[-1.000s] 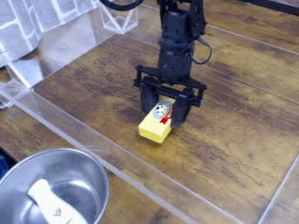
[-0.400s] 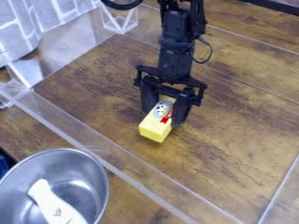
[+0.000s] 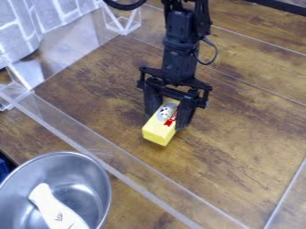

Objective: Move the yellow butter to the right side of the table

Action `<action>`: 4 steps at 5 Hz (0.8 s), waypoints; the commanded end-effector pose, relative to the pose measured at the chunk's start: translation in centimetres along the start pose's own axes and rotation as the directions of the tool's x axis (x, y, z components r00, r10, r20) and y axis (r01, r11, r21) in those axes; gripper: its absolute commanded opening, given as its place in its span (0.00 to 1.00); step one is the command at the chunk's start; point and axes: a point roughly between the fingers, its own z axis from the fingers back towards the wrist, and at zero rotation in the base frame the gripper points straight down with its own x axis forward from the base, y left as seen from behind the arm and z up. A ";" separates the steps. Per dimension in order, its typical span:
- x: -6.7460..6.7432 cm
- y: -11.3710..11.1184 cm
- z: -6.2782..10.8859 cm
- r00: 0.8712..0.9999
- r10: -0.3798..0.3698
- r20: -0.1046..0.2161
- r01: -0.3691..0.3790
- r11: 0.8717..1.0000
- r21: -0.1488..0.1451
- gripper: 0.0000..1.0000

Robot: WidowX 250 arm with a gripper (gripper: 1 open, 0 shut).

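Two-finger robot gripper (image 3: 171,100): black, reaching down from twelve o'clock, its fingers closed on the far end of the butter block
Yellow butter block (image 3: 160,130): at the middle of the picture, a little toward six o'clock, tilted in line toward one o'clock; white label with a small picture and a red mark on top
Wood-grain tabletop (image 3: 227,148): dark brown planks, around and below the block
Clear plastic edge strip (image 3: 125,168): running from ten o'clock toward six o'clock, near the block
Steel bowl (image 3: 100,183): at seven o'clock, beyond the strip from the block
White-handled utensil (image 3: 54,207): inside the bowl, partly cut off by the frame
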 end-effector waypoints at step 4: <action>0.4 -1.1 2.1 0.998 -0.027 0.064 0.028 1.000 -0.010 0.00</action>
